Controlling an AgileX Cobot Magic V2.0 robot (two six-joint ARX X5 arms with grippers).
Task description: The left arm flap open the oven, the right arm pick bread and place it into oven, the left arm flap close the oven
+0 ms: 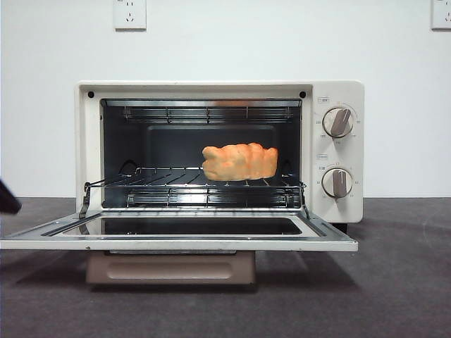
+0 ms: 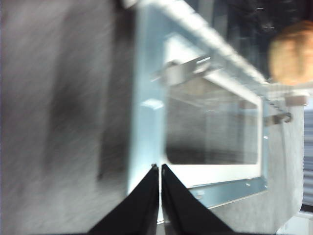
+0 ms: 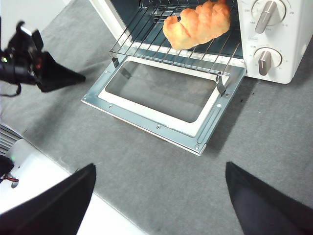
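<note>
The oven (image 1: 218,151) door (image 1: 176,236) lies flat open, the left gripper (image 2: 160,167) clenched empty, seemingly just off its edge to flap it shut. The bread (image 1: 239,161) sits racked inside, well beyond the right gripper (image 3: 159,169)'s released fingers.

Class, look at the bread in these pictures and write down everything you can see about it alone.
The bread is a small golden-orange loaf with a lumpy, braided surface and paler creases between the lumps. It lies lengthwise on the wire rack inside the oven, towards the side with the two knobs. The oven door hangs open and flat in front of it. Only the rack touches it; neither gripper is at it.
</note>
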